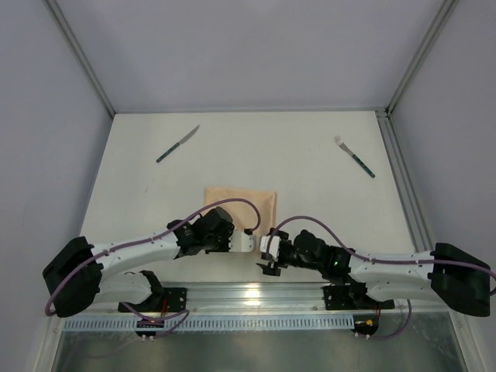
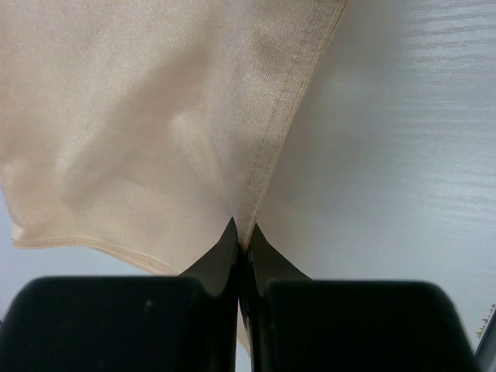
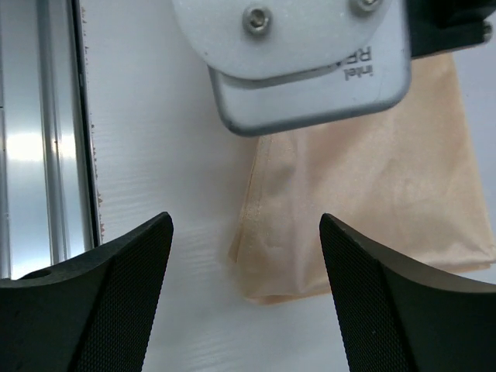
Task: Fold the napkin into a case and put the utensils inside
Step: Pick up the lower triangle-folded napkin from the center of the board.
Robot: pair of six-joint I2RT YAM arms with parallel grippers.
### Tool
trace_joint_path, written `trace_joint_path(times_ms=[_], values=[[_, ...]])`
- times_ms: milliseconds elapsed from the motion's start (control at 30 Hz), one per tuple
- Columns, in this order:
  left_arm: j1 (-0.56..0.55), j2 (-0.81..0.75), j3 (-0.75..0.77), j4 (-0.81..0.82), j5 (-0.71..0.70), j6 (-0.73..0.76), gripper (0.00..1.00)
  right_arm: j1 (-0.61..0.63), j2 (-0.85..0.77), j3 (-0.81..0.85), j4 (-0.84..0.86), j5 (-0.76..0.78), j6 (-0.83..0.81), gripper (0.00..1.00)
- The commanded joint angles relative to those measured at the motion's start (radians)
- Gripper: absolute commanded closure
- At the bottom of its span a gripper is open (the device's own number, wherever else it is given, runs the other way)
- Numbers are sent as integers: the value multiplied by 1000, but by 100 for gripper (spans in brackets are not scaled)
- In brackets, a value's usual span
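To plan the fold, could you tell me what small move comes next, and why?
Probably the right gripper should close on a corner of the napkin: the left gripper is shut on the edge, while the right gripper stands open, holding nothing.

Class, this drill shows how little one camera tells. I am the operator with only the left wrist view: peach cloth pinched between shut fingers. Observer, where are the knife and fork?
Observer: Both lie on the table beyond the napkin: the knife far left, the fork far right, neither touching the cloth.
Operator: And the other arm?
Observer: The right gripper is open and empty, close beside the left gripper at the napkin's near edge.
Operator: How does the cloth lie?
Observer: As a folded rectangle mid-table, its near part hidden by the left gripper.
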Motion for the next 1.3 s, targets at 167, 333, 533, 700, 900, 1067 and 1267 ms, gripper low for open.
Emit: trace_joint_path(times_ms=[167,333,533,700,900,1067,1267], values=[[4,2,66,-59,70,-33,100,147,181,-29,366,485,-13,19],[7,-17,90,-96,96,-51,100,150,287,-2,378,419,-7,19],[14,-49,84,-92,130,-60,100,151,336,-57,477,488,24,19],[17,-29,92,-93,145,-59,100,151,427,-29,500,481,27,20],[36,-34,95,-99,168,-70,100,153,432,-86,559,481,83,23],[46,-29,83,-99,163,-64,100,155,272,-132,508,442,106,21],[49,-34,83,-99,180,-59,100,153,180,-135,438,429,64,21]])
